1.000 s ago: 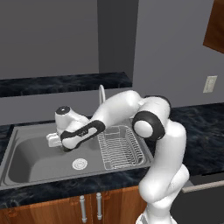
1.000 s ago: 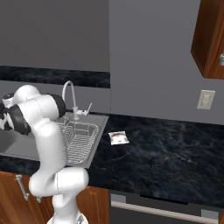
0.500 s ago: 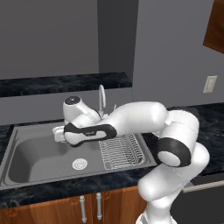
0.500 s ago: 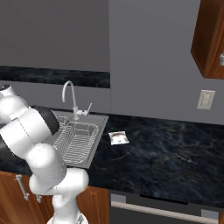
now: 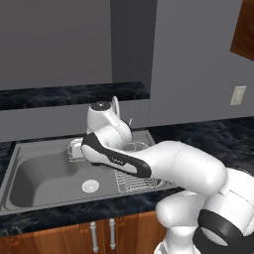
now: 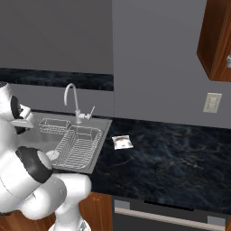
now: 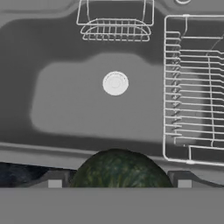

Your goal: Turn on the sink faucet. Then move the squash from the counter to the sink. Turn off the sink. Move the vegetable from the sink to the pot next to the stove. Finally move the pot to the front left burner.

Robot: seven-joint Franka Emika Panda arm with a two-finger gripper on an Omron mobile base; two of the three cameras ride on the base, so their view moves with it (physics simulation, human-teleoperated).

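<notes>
Grey steel sink (image 7: 65,109) spreads under the hand, its round drain (image 7: 115,83) near the centre and a small wire basket (image 7: 115,27) at 12 o'clock of it. At 3 o'clock a wire dish rack (image 7: 192,87) covers the right end of the basin. At 6 o'clock the dark green squash (image 7: 120,169) sits between the fingertips of the tool (image 7: 119,181), whose jaws stand spread wide on either side of it, over the sink's near rim. In the right base view the faucet (image 6: 72,101) rises behind the sink, and a small packet (image 6: 122,142) lies on the black countertop (image 6: 171,162).
</notes>
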